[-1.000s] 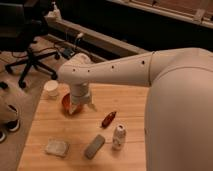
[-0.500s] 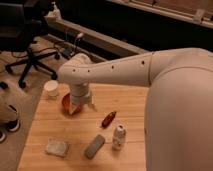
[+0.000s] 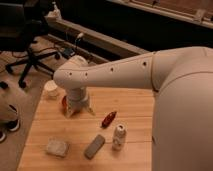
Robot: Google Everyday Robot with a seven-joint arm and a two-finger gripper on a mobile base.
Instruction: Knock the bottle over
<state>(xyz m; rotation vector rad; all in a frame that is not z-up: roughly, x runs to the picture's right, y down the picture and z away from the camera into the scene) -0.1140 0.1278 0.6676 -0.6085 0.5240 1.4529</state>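
The tool [image 3: 79,111] is hanging over the far left part of the table [image 3: 135,107], pointing downward; it is partly open. The bottle [image 3: 118,136] is standing upright nearer and to the right, apart from the tool. It is sitting just right of the grey block [image 3: 94,146], with the red tapered object [image 3: 108,119] lying just beyond it.

White bottle [image 3: 119,136] stands upright, apart from gripper [image 3: 80,113].
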